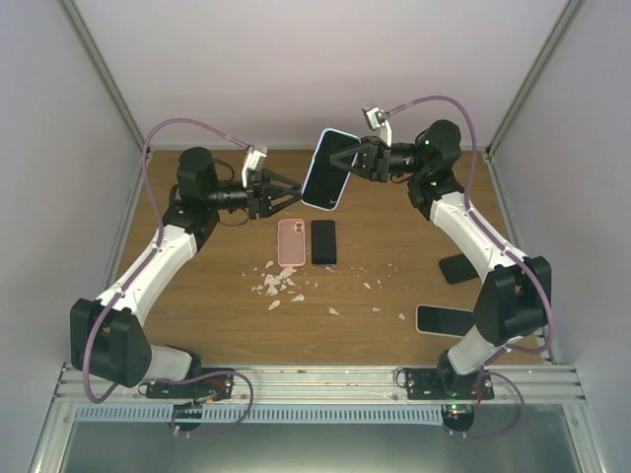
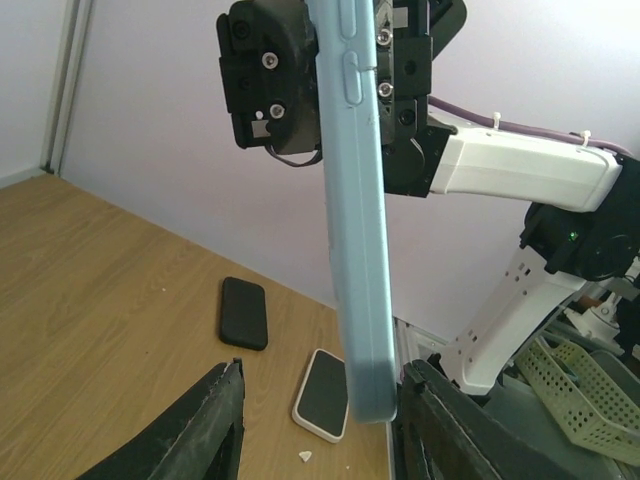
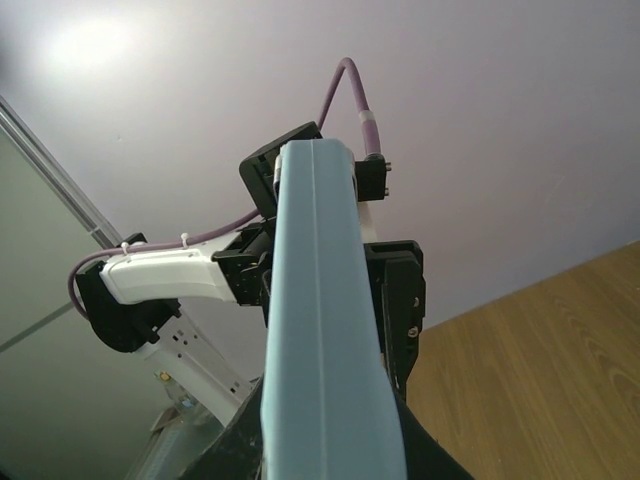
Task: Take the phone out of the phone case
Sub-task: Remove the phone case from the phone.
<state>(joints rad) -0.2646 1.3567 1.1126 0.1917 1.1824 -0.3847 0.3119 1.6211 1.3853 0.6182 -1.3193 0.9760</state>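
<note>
The phone (image 1: 329, 172), dark screen showing, sits inside its light blue phone case (image 2: 356, 250) and is held in the air above the far middle of the worktop (image 1: 197, 315), tilted with its top end leaning away to the far right. The right end effector (image 1: 355, 161) is clamped shut on the cased phone, gripping across its right long edge; from the left wrist view its black body shows on both sides of the case's upper part. The left end effector (image 1: 293, 189) is at the phone's left side with its jaws apart around the lower end of the case: one of its fingers (image 2: 215, 425) stands clear of the blue edge, while the other sits just beside it, and whether that one touches cannot be told. Below the raised phone, a pink case (image 1: 291, 242) and a black handset (image 1: 323, 241) lie flat side by side on the worktop, with white scraps (image 1: 279, 286) scattered just nearer. Towards the right edge lie a dark slab (image 1: 456, 267) and, nearer, a white-rimmed phone (image 1: 444, 319). A green basket (image 2: 585, 395) shows beyond the worktop's right side.
</note>
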